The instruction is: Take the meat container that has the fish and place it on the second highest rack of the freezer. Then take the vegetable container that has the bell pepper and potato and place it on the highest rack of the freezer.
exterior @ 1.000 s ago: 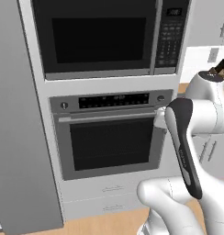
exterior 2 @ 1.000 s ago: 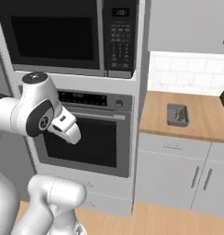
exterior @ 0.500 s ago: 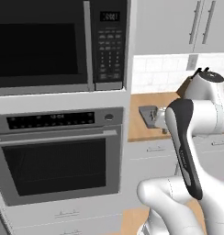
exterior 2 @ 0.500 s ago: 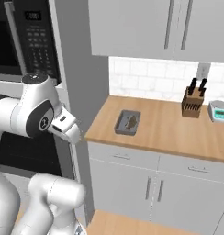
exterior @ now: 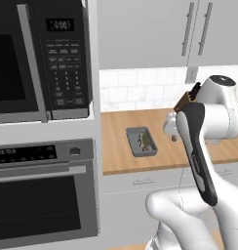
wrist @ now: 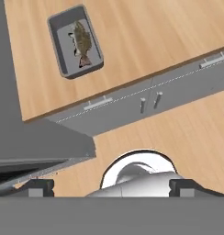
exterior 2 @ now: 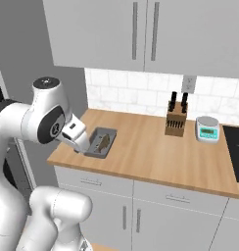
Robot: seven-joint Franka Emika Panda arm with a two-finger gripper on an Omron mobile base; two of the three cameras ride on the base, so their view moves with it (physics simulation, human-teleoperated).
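The meat container (exterior: pixel 136 147) is a grey rectangular tray on the wooden counter, with the small brownish fish (exterior: pixel 146 141) lying in it. From the right side the meat container (exterior 2: pixel 95 146) and the fish (exterior 2: pixel 103 141) sit close to the counter's left end, just beyond my white hand. In the hand view the meat container (wrist: pixel 60 47) and the fish (wrist: pixel 81 40) are at the upper left, well ahead of my gripper (wrist: pixel 111 187). Its fingertips (wrist: pixel 40 187) stand wide apart, open, with nothing between them. The freezer and the vegetable container are out of view.
A knife block (exterior 2: pixel 175 121) and a small kitchen scale (exterior 2: pixel 207 128) stand at the back of the counter (exterior 2: pixel 155 159), with a dark cooktop (exterior 2: pixel 237 149) at the right edge. Left of the counter are the microwave (exterior: pixel 38 58) and the wall oven (exterior: pixel 43 195).
The whole picture has slid: the base has driven right, from facing the oven to facing the counter. The tray with the fish now sits near the middle. The gripper stays open.
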